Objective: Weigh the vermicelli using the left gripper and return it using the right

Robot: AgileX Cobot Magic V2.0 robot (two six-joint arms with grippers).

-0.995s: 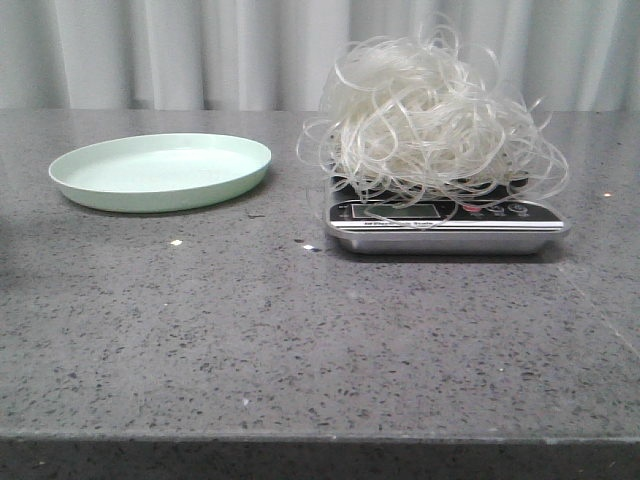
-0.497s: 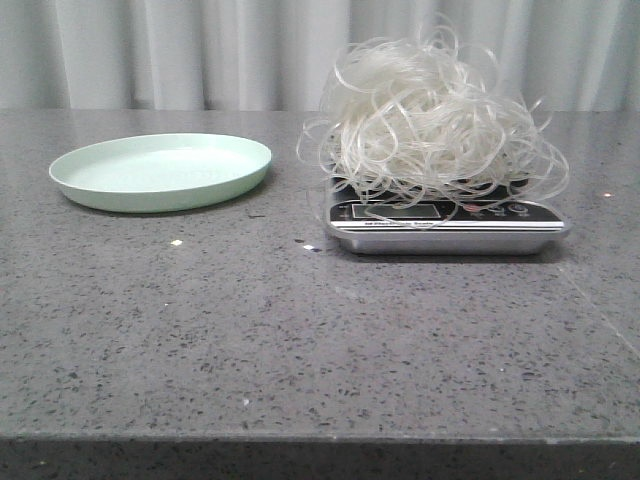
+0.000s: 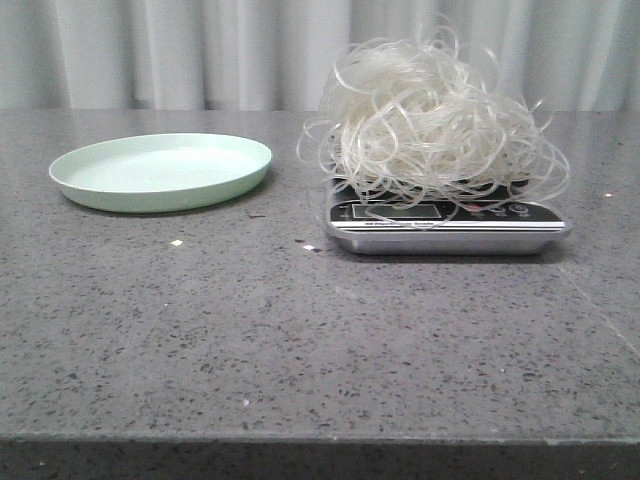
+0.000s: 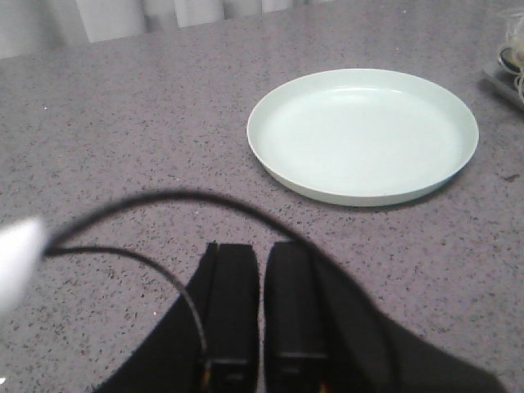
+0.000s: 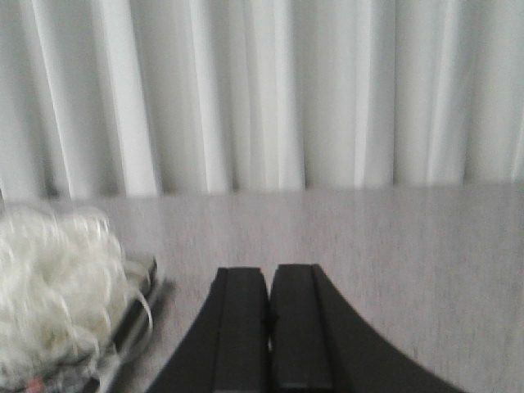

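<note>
The vermicelli [image 3: 432,118], a fluffy tangle of whitish translucent strands, lies heaped on a silver kitchen scale [image 3: 447,225] right of centre in the front view. It also shows in the right wrist view [image 5: 57,291], beside the scale's edge [image 5: 135,315]. The pale mint-green plate [image 3: 160,171] sits bare on the left; the left wrist view shows it too [image 4: 363,133]. My left gripper [image 4: 262,250] is shut and empty, just short of the plate. My right gripper [image 5: 268,274] is shut and empty, to the side of the scale. Neither gripper shows in the front view.
The grey speckled stone table [image 3: 300,340] has small white crumbs [image 3: 176,242] between plate and scale. A white curtain [image 3: 200,50] hangs behind the table. A black cable [image 4: 164,196] loops across the left wrist view.
</note>
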